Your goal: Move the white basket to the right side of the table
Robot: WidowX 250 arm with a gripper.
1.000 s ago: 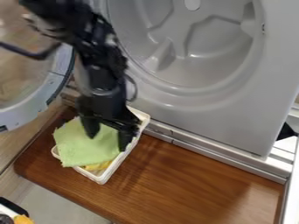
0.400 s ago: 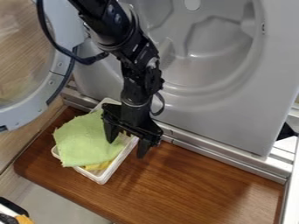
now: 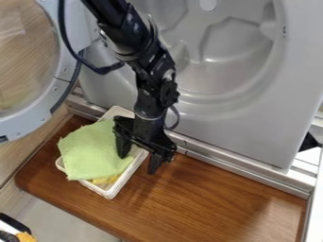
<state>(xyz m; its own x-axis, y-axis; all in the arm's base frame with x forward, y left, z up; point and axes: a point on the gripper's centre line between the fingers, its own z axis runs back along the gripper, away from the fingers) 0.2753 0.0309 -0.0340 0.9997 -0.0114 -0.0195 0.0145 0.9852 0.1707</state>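
Gripper [image 3: 138, 163] has been shifted toward four o'clock, spread wide with nothing held, and tbh the white basket [image 3: 126, 177] at the table's [image 3: 208, 198] ten o'clock could be dropped if it's only pinched shallowly.

Bright, soft light — pale sheen on wooden board [image 3: 208, 203], glints on grey panel [image 3: 252, 118] — faint shadow beside white basket [image 3: 110, 193].

- Arm [image 3: 146, 56]: single, black; enters at top edge, slants down through upper left-centre of view.
- Wrist [image 3: 150, 106]: near vertical above end effector [image 3: 137, 163].
- End effector: points downward, slightly tilted; fingers [image 3: 123, 145] spread well apart.
- Cable [image 3: 75, 54]: loops beside arm.
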